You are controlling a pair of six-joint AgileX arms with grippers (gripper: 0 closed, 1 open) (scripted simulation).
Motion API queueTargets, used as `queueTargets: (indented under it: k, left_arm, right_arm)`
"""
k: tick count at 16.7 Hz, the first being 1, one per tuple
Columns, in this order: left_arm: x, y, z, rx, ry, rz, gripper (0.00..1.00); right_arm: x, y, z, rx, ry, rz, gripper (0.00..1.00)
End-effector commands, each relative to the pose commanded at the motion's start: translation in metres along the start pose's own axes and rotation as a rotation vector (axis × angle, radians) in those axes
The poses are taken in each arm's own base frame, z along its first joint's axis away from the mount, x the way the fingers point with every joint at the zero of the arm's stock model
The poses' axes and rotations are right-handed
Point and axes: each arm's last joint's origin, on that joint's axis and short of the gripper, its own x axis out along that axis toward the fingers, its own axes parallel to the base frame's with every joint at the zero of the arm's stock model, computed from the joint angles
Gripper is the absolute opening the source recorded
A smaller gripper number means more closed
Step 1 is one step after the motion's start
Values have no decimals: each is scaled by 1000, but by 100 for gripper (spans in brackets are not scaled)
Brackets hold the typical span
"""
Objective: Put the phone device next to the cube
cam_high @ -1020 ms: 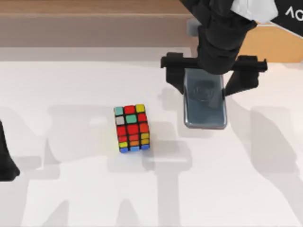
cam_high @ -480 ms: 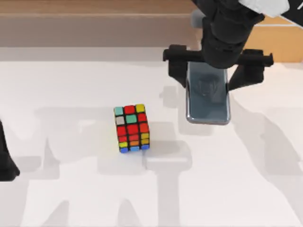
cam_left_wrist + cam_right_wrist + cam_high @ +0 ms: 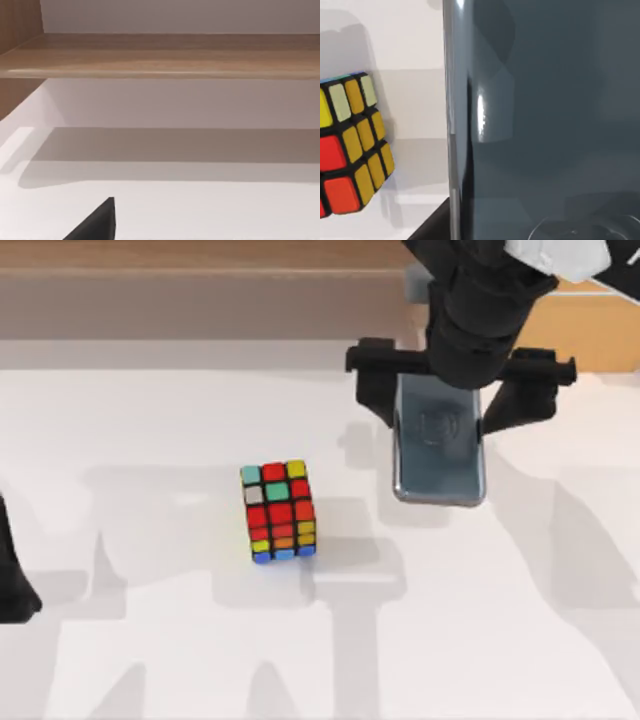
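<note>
The phone device (image 3: 440, 465) is a dark grey-blue slab with a silver rim, at the back right of the table. My right gripper (image 3: 441, 418) is shut on it, one black finger against each long side. The phone's far end is hidden under the wrist. In the right wrist view the phone (image 3: 545, 100) is close up, with the cube (image 3: 355, 145) beyond its silver rim. The cube (image 3: 278, 511) sits on the table left of the phone and nearer the front, a clear gap apart. My left gripper (image 3: 12, 585) is parked at the table's left edge.
The white table (image 3: 150, 660) has open room around the cube on every side. A wooden ledge (image 3: 180, 290) runs along the back, and the same wooden ledge (image 3: 160, 55) appears in the left wrist view.
My right gripper and the phone have shifted slightly right and toward the back over the last second. The cube and the left arm have not moved.
</note>
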Motion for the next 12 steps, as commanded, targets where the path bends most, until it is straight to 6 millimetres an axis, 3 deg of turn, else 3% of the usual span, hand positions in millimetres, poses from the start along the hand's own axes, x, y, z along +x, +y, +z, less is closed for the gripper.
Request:
queueTargets:
  k: [5,12]
  left_arm:
    - [0,0,0,0,0,0,100]
    - [0,0,0,0,0,0,100]
  right_arm:
    - [17,2,1,-10,9,-1,0]
    - [62,3,1,-26,64,-29,0]
